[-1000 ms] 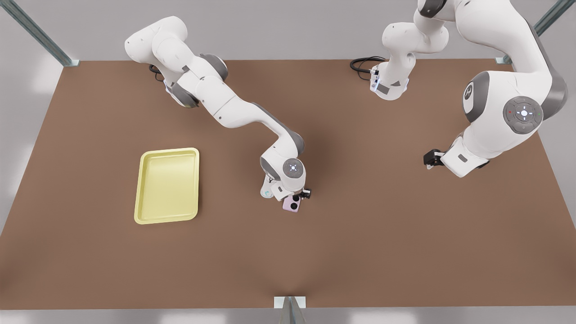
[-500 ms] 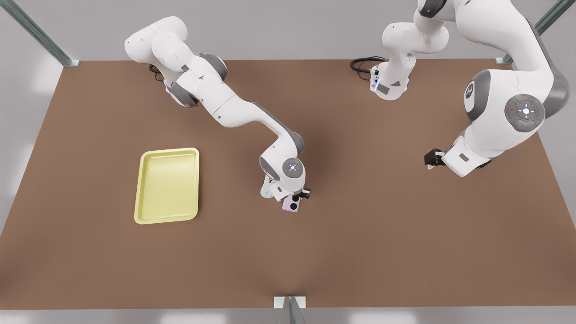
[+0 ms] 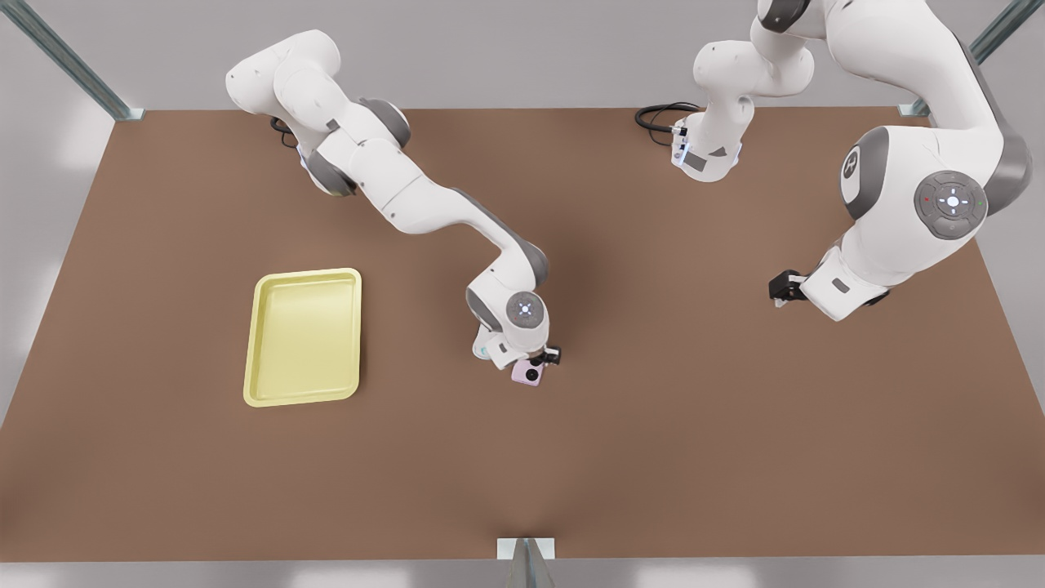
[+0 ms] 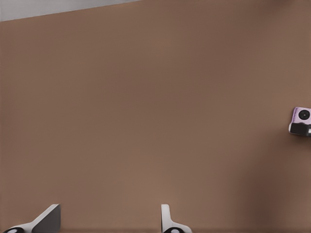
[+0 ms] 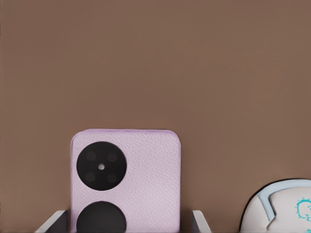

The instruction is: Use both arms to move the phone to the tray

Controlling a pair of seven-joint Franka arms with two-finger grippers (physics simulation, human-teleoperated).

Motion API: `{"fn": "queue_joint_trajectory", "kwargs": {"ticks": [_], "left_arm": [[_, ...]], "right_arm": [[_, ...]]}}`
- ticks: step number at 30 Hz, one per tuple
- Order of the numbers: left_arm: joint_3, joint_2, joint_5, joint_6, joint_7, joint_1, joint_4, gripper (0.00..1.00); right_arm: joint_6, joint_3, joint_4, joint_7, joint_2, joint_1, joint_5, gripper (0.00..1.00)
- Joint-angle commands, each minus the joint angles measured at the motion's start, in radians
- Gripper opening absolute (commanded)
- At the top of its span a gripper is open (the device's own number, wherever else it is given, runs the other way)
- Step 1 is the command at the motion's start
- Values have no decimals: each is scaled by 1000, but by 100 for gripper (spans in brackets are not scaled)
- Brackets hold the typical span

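The right gripper (image 3: 540,359) has dropped lower in the middle, fingers wide beside the pink phone (image 3: 529,374). Grab comes next. The left gripper (image 3: 782,287) waits, open.

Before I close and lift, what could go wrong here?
1. The right jaws stand open astride one end of the pale pink square phone, flat on the brown table; so shallow a hold could slip.
2. The white rounded computer mouse sits right beside those jaws, toward the pale yellow rectangular tray; a low carry could knock it.
3. The left jaws wait open, far off at the front view's right, too distant to steady the phone.
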Motion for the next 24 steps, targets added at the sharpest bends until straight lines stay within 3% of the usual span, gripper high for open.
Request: {"fn": "queue_joint_trajectory", "kwargs": {"ticks": [1, 3, 4, 6, 10, 12, 19, 24], "left_arm": [[0, 0, 1, -1, -2, 0, 0, 100], [0, -2, 3, 0, -1, 0, 0, 100], [0, -2, 3, 0, 1, 0, 0, 100], [0, -2, 1, 0, 1, 0, 0, 100], [0, -2, 0, -1, 1, 0, 0, 100], [0, -2, 0, -1, -2, 0, 0, 100], [0, -2, 0, -1, 1, 0, 0, 100], [0, -2, 0, -1, -2, 0, 0, 100]], "right_arm": [[12, 3, 2, -6, -1, 1, 0, 95], [32, 4, 1, -4, -1, 1, 0, 95], [32, 4, 1, -6, 1, -1, 0, 87], [37, 3, -2, -9, 4, -1, 0, 82], [44, 1, -2, -9, 7, -1, 0, 81], [43, 1, -2, -9, 7, -1, 0, 75], [41, 1, -5, -4, 5, 1, 0, 70], [29, 1, -7, -9, -4, 1, 0, 71]]}}
